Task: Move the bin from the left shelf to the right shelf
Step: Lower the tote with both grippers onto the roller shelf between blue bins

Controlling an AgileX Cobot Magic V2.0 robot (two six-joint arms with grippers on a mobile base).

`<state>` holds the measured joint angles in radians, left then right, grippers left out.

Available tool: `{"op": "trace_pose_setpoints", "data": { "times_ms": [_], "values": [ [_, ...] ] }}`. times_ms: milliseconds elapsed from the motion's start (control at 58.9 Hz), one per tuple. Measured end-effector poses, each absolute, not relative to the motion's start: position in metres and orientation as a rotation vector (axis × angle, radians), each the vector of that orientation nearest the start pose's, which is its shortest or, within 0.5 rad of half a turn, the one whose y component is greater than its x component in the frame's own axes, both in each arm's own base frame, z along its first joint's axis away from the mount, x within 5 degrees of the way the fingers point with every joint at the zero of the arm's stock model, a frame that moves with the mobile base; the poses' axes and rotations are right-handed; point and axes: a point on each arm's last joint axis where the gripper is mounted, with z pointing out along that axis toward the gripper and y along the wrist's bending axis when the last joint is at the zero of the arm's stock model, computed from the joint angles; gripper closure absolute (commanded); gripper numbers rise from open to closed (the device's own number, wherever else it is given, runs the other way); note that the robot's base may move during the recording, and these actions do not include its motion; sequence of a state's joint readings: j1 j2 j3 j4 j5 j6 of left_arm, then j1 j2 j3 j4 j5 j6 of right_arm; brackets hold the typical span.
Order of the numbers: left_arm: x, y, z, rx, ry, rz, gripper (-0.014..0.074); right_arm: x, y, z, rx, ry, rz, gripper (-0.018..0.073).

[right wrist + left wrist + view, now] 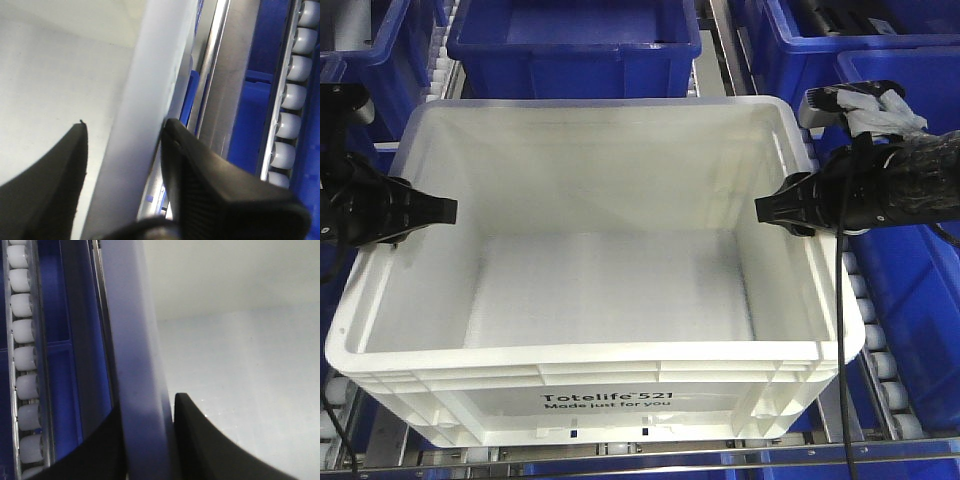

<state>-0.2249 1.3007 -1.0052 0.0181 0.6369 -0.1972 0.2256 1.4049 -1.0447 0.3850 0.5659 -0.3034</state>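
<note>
White bin (610,290) sits on the roller shelf (880,370) among dark blue bins (575,40), its printed front wall nearest the camera. The left hand (445,210) straddles the bin's left rim, one finger inside and one outside, gripping the wall. The right hand (767,208) clasps the right rim the same way, with the bin held between both hands.

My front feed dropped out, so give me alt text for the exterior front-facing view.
A large empty white bin marked "Totelife 521" sits on a roller shelf, with the left claw on its left rim and the right claw on its right rim. Dark blue bins surround it behind and to the sides.
</note>
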Motion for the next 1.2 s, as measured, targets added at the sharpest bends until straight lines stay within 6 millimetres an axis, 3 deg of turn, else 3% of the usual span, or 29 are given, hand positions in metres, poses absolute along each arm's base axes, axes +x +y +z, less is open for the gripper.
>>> {"op": "trace_pose_setpoints", "data": {
  "times_ms": [831, 1035, 1205],
  "values": [
    [0.2703, -0.0610, 0.3057, 0.042, 2.410, -0.181, 0.0582, 0.2905, 0.0840, 0.2983, -0.325, 2.343, 0.354, 0.0547],
    [0.2707, -0.0611, 0.3057, 0.041, 2.407, -0.182, 0.0512, 0.2907, 0.0840, 0.2985, -0.324, 2.340, 0.352, 0.0442],
    [0.2713, -0.0613, 0.3053, 0.041, 2.406, -0.182, 0.0419, 0.2912, 0.0839, 0.2988, -0.322, 2.334, 0.351, 0.0267]
  ]
}}
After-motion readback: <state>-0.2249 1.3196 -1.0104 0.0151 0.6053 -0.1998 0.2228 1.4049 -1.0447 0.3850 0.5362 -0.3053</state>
